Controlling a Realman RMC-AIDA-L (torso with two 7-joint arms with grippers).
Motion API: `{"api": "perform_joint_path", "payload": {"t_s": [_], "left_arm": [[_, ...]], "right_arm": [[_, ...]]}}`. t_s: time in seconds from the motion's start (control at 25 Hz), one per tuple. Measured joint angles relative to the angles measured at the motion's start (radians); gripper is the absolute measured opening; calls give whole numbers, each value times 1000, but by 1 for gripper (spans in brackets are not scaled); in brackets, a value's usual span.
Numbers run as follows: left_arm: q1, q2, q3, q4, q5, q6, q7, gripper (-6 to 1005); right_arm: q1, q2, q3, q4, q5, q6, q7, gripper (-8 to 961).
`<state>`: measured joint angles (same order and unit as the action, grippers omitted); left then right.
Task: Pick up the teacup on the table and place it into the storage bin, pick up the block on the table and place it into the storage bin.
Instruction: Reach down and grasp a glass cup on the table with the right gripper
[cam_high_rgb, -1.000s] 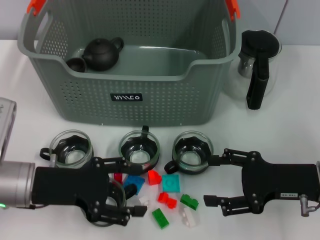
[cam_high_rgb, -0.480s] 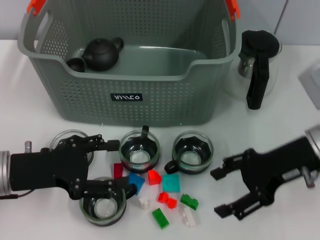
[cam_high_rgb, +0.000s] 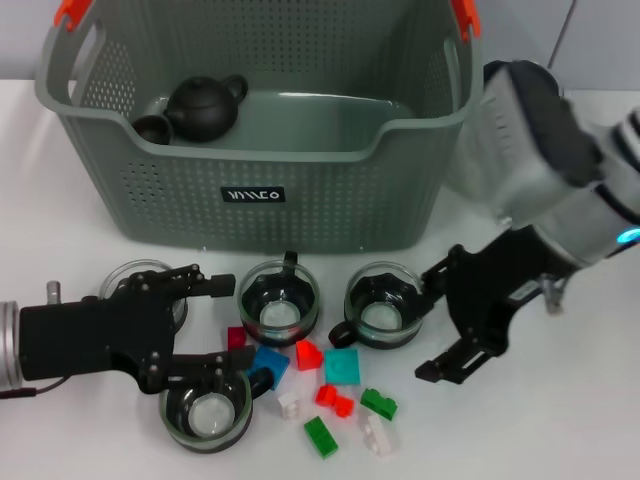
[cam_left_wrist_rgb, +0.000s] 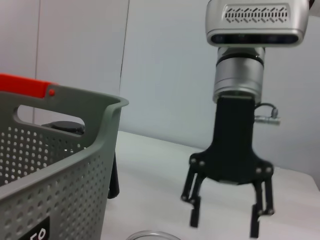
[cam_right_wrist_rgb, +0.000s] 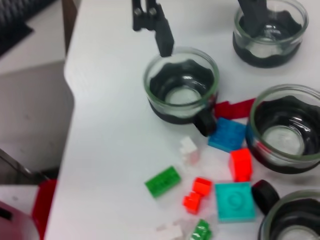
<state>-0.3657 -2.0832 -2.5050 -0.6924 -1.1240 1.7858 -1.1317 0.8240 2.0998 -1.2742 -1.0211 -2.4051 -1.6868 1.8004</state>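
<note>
Head view: left gripper (cam_high_rgb: 246, 331) low over the table, jaws wide apart, holding nothing. Near finger hovering above the rim of the front teacup (cam_high_rgb: 205, 410); far finger close by the left teacup (cam_high_rgb: 145, 298); small dark-red block (cam_high_rgb: 235, 338) in the gap between.

Right gripper (cam_high_rgb: 425, 322) also spread wide and empty, just beside the right teacup (cam_high_rgb: 385, 303), not touching it as far as can be told.

Probably the approach to a first teacup pick, nothing yet gripped. To do it well:
- commit to one cup, so the arms don't crowd the middle
- drop one finger inside the rim and one outside, away from the handle
- close gently on the glass wall
- lift straight up to clear the loose blocks, then carry over the storage bin (cam_high_rgb: 250, 152) wall

Front teacup upright, mouth up, no real long axis beyond the vertical; black handle toward the robot's right, touching the blue block (cam_high_rgb: 268, 362). Right teacup upright too, handle toward the front left, near the teal block (cam_high_rgb: 341, 365).

Storage bin behind the cup row, well apart from both grippers, dark teapot (cam_high_rgb: 203, 104) already inside.
</note>
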Motion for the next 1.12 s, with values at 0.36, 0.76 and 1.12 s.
{"api": "perform_joint_path", "payload": {"t_s": [0.36, 0.76, 1.12], "left_arm": [[10, -2, -22, 11, -2, -1, 2, 859], [10, -2, -25, 13, 1, 0, 4, 859], [11, -2, -24, 15, 1, -1, 4, 859]], "right_arm": [[-8, 5, -236, 3, -2, 201, 62, 803], [-29, 8, -402, 11, -12, 349, 141, 790], [-33, 8, -443, 19, -23, 394, 173, 768]]}}
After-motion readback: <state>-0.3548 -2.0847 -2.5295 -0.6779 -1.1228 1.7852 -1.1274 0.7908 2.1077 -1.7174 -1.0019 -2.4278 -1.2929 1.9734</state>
